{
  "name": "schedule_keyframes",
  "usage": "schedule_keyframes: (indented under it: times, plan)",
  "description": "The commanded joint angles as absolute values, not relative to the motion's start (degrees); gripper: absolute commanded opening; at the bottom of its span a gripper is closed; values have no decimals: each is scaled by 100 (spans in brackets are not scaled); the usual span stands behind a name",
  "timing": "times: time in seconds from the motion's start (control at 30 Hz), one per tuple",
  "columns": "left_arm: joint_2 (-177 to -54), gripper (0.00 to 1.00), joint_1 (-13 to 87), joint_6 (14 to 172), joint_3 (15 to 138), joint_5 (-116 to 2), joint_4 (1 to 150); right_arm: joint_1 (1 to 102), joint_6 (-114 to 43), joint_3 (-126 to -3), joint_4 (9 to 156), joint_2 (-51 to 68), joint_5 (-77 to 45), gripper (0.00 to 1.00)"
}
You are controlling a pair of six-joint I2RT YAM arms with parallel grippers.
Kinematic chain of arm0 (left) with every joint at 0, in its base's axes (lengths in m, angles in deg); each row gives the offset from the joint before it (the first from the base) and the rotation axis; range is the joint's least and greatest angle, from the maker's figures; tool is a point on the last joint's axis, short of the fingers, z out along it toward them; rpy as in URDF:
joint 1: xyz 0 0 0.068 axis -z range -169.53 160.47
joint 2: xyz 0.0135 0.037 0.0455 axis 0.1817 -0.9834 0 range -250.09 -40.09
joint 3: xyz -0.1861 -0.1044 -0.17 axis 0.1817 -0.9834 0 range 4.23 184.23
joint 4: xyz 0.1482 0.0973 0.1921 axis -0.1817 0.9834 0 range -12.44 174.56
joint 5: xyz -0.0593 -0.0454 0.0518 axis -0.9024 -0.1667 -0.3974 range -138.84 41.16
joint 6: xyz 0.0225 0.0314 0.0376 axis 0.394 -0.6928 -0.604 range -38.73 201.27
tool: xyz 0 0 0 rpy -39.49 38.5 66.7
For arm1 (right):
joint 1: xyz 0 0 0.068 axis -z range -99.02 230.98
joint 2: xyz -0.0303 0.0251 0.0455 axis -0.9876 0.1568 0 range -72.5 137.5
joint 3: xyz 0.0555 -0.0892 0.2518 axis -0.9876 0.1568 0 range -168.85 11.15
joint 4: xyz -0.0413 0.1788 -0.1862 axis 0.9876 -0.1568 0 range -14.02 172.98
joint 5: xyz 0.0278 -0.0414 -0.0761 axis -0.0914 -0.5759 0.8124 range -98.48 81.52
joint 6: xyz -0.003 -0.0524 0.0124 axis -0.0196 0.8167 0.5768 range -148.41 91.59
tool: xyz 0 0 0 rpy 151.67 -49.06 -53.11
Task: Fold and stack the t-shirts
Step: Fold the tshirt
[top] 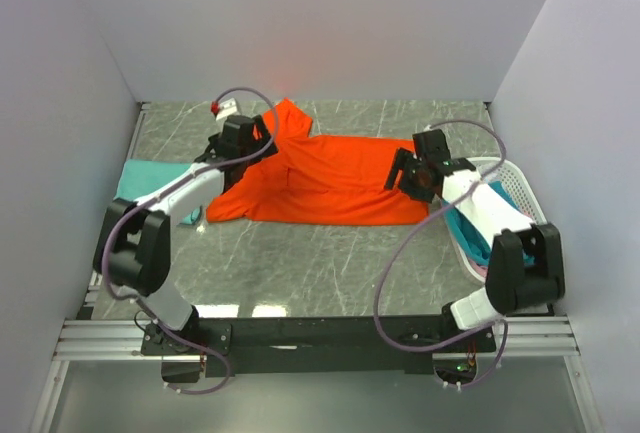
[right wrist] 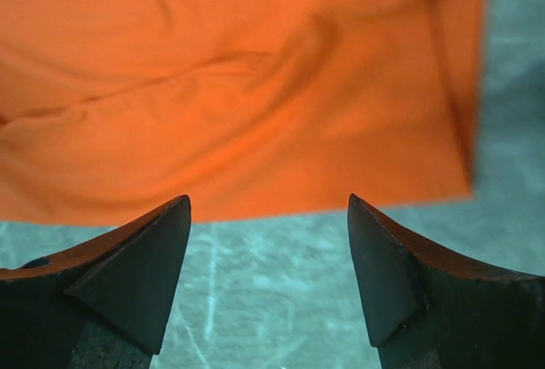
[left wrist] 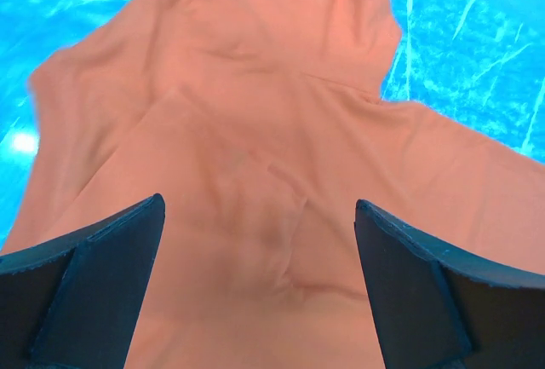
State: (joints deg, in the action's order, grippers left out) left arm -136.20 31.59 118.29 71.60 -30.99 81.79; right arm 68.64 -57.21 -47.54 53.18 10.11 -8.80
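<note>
Left gripper (left wrist: 260, 216) and right gripper (right wrist: 268, 207) both gape wide and empty over the orange t-shirt (top: 330, 188), spread mid-table and apparently unfolded; teal t-shirt (top: 140, 178) lies left, further shirts (top: 463, 225) in basket (top: 520, 191), so most remains.

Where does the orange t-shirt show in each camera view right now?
Top external: the orange t-shirt lies spread across the middle of the table.
Left wrist: the shirt fills most of the picture, with a sleeve toward the top.
Right wrist: the shirt covers the upper half, with a corner at the right.
Shared landmark: the marbled tabletop, tinted blue in the left wrist view and grey-green in the right wrist view.
</note>
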Motion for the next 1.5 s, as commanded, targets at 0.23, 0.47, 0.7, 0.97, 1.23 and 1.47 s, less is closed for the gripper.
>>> schedule_keyframes:
  times: [0.23,0.47,0.7,0.97,1.23,1.47]
  plan:
    - [-12903,100,3139,12451,5706,-2801,7923,6859,-5776,-6741,5724,3399,-1763,80]
    - [-12956,99,3042,12460,5653,-2897,7906,6894,-5751,-7339,5547,3912,-1551,79]
    - [-13236,100,3033,12504,5617,-3020,7870,6876,-5662,-7017,5555,3386,-1463,79]
    - [-13281,99,3016,12733,5345,-2968,7949,6683,-5698,-5961,5898,2971,-1551,79]
    - [-13290,99,2981,12917,5064,-2897,8019,6683,-5671,-6565,5784,3665,-1428,79]
    - [-13088,99,2875,12952,4826,-2739,8125,6779,-5698,-7391,5513,4272,-1244,79]
